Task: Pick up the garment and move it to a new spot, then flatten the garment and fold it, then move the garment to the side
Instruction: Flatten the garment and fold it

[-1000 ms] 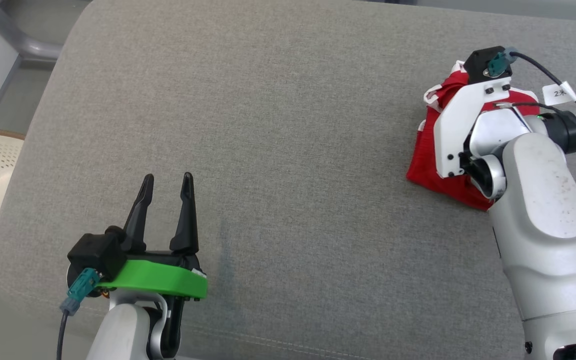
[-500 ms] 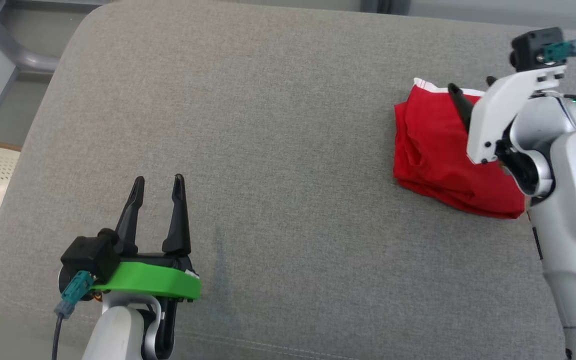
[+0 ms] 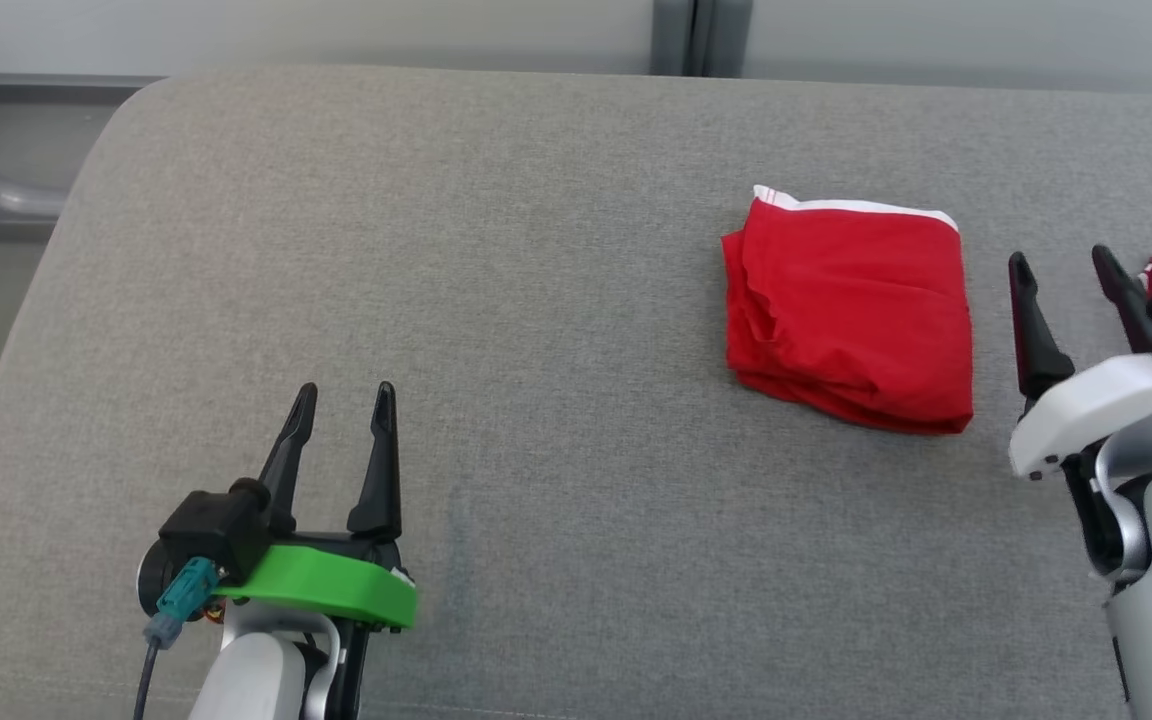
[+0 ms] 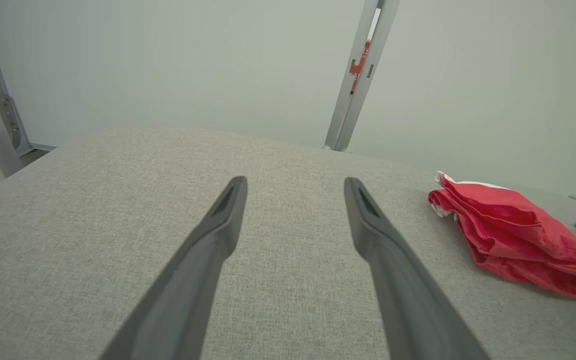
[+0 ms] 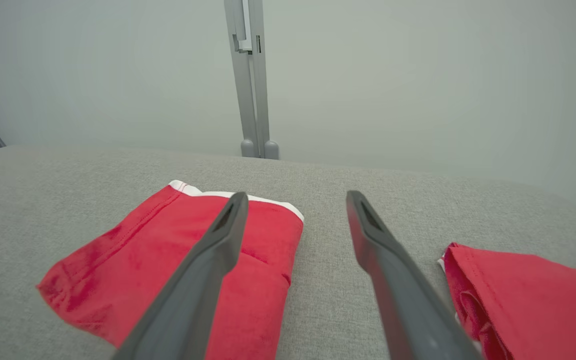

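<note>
The folded red garment (image 3: 851,310) lies on the right half of the grey cushion (image 3: 536,250), a compact, roughly square bundle with a white-trimmed edge along its far side and looser, wrinkled layers on its left and near sides. The right gripper (image 3: 1059,257) is just to the garment's right, released, its two dark fingers spread and holding nothing. In the head view a strip of bare cushion separates them. Further right, cut by the frame edge, sits a second red cloth (image 5: 533,290) with a bit of white trim, possibly another folded garment, though too little shows to be sure. The left gripper (image 3: 345,390) is at the near left, well apart from the garment, also spread wide and empty over bare fabric. A metal post (image 5: 250,75) stands against the pale wall behind the cushion's far edge.
</note>
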You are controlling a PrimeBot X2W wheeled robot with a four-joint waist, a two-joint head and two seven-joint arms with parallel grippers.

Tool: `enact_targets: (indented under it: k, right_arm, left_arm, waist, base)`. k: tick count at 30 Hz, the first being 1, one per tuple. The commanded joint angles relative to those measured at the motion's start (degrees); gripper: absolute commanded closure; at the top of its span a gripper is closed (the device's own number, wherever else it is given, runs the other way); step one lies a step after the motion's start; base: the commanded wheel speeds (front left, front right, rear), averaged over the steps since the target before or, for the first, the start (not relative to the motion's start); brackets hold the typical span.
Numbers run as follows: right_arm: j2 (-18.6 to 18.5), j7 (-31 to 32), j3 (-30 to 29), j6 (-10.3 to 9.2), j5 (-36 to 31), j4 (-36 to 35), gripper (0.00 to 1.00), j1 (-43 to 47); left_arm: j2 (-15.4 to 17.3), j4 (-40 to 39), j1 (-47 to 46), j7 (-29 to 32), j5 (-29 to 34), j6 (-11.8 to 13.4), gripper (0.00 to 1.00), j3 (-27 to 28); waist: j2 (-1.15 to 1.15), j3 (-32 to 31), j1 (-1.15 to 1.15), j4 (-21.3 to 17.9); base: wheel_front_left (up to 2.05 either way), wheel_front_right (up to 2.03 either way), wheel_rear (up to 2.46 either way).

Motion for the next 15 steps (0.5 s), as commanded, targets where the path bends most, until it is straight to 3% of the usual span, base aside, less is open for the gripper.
enact_targets:
  k: [1,7,15]
  right_arm:
    - [1.53,-2.70,-1.10,-0.04,0.08,0.40,0.00,1.73]
    - [5.73,-8.71,-2.90,-0.04,0.19,3.27,0.00,4.30]
    - [5.65,-10.80,2.94,-0.04,1.02,7.50,0.00,5.87]
  left_arm:
    - [0.17,0.21,0.58,0.02,1.45,0.36,0.00,0.58]
    - [0.17,0.41,1.51,0.02,2.73,1.37,0.00,3.14]
    - [0.18,-0.33,4.19,0.02,3.93,0.87,0.00,6.04]
  waist:
    - [0.00,-1.67,0.00,-2.75]
    - [0.00,-3.73,0.00,-7.98]
    - [0.00,-6.76,0.00,-12.46]
  base:
    - [0.00,0.00,0.00]
    - [0.00,0.00,0.00]
    - [0.00,0.00,0.00]
